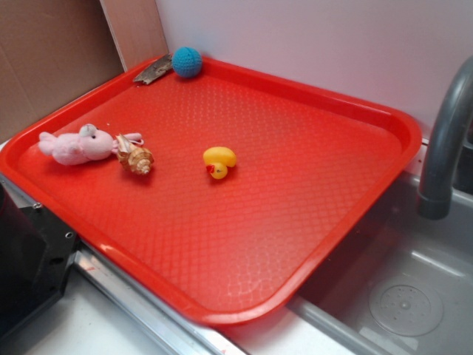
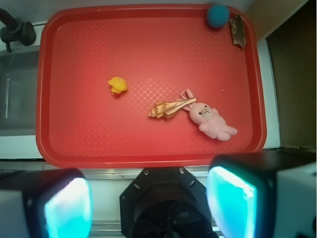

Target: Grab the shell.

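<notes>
- Shell point(image 2: 167, 108) lying on its side on red tray point(image 2: 148, 148), toward the tray edge nearest the robot base; pointed end touching pink bunny point(image 2: 212, 120).
- Yellow duck point(image 2: 117, 85) apart from shell, nearer tray centre.
- Blue ball point(image 2: 218, 15) and a brown scrap point(image 2: 237, 31), possibly bark, in the far corner.
- Hand point(image 2: 148, 206) spread wide, pads point(image 2: 230, 201) well apart, holding nothing, hanging over the tray's near edge.
</notes>
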You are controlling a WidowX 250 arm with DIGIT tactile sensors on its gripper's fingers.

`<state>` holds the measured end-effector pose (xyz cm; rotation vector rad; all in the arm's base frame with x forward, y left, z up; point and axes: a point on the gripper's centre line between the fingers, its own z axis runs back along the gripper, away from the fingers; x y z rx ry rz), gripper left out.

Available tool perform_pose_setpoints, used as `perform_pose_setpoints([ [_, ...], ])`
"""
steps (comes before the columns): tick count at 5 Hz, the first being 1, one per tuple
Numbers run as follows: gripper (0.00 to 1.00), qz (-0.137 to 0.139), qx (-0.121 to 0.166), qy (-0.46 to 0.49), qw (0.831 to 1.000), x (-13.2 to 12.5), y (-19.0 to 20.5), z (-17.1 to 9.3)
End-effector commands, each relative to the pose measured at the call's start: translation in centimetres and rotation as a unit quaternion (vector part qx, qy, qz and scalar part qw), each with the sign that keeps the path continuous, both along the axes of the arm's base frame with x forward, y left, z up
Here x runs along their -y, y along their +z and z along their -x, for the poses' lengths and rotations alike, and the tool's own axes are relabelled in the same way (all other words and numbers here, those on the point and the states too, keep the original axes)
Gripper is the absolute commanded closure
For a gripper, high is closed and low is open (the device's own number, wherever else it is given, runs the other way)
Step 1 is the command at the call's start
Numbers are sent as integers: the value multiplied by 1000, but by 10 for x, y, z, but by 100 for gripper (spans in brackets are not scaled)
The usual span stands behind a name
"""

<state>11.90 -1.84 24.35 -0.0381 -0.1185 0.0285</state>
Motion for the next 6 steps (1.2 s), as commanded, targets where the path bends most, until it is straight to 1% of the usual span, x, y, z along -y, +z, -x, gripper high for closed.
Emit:
perform_pose_setpoints([
  [1,0,0,0,0,1000,0,0,0],
  [2,0,-41,-13,124,991,-29,-50,-7],
  [3,0,-54,-8,247,967,-46,-92,-22],
  [4,0,-54,-7,367,929,-46,-130,-35],
  [5,0,-37,-16,402,915,-39,-164,-53],
  [6,0,-28,-46,441,896,-37,-194,-66],
])
